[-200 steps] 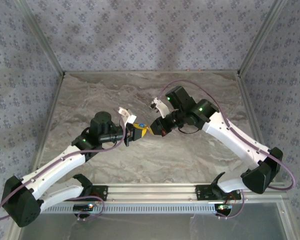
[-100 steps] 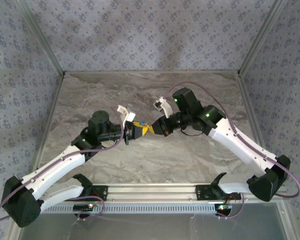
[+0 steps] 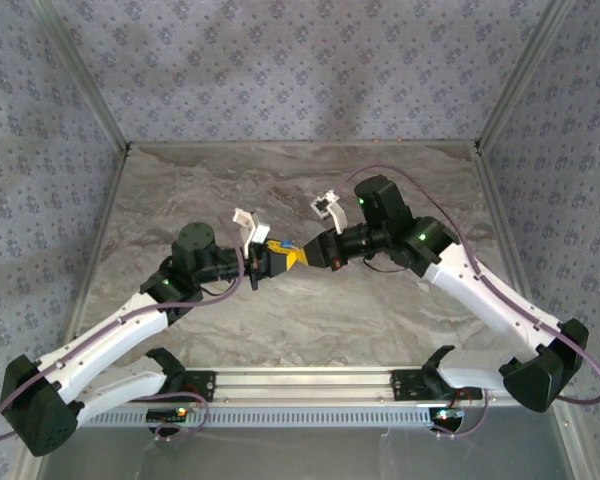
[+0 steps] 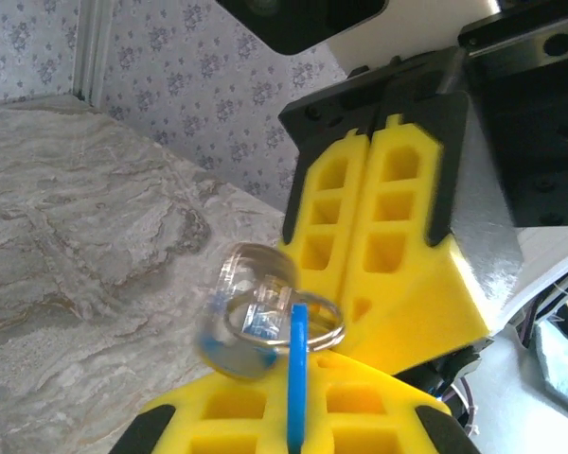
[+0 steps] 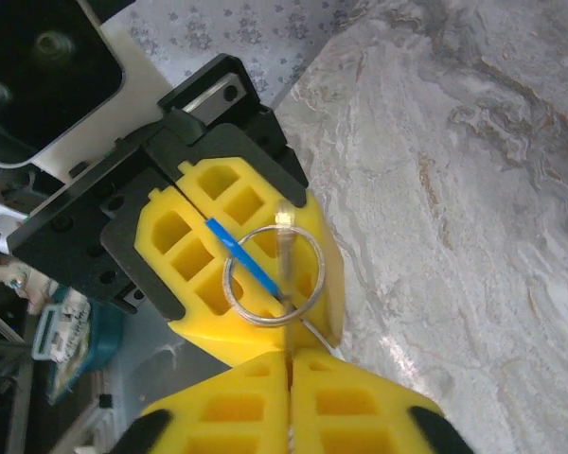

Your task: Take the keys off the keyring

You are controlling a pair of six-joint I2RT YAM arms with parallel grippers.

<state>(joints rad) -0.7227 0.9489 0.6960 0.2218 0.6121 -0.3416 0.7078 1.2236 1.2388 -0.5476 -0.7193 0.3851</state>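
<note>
The keys (image 4: 296, 364) are seen as a thin bright-blue strip, and single keys cannot be told apart. The strip is clamped upright in the seam between the yellow pads (image 4: 227, 416) of the left gripper (image 3: 267, 258), whose fingers are pressed fully together on it. In the right wrist view the same blue strip is seen running slantwise out of that seam and across the keyring (image 5: 256, 320).

The keyring, a thin loop of silver wire, is threaded by the blue strip and lies against the face of the left pads. Its lower edge is pinched in the seam of the right gripper (image 5: 289, 378), whose fingers are still closing, with a small gap between their yellow pads (image 5: 360, 407). A clear, blurred piece (image 4: 235, 326) is seen hanging on the keyring in the left wrist view; what it is cannot be told.

The two grippers are met tip to tip, the pads of one just beside or touching those of the other. In the top view they are held over the middle of the grey marbled desk (image 3: 400, 310), with both arms angled inward from the near edge. The desk is enclosed by walls (image 3: 280, 70) with a small floral pattern.
</note>
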